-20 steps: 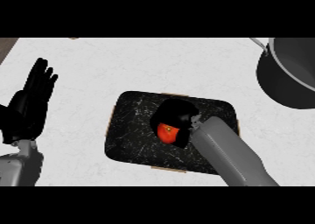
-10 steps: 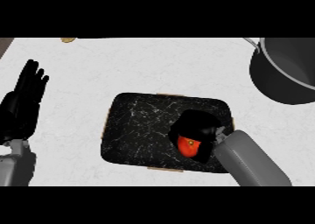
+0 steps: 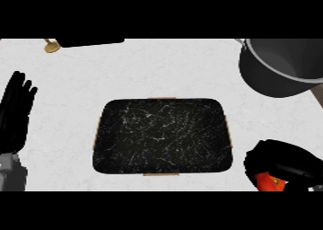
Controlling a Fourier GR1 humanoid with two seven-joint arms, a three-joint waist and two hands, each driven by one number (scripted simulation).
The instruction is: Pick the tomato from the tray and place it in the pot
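Observation:
My right hand [image 3: 283, 164] is at the lower right, just off the tray's right edge, with its fingers curled round the red tomato [image 3: 270, 182]. Only a small red patch of the tomato shows under the hand. The black marbled tray [image 3: 161, 134] lies in the middle of the white counter with nothing on it. The grey pot [image 3: 286, 65] stands at the upper right, well beyond the hand. My left hand [image 3: 12, 119] rests open at the left edge, fingers up.
A dark flat object [image 3: 91, 42] and a small brass-coloured item [image 3: 51, 46] lie at the counter's far left edge. A brown strip [image 3: 321, 96] borders the counter on the right below the pot.
My right hand has moved with the tomato from the tray's middle to its lower right and then off the tray. The view has shifted, so tray and pot sit further left.

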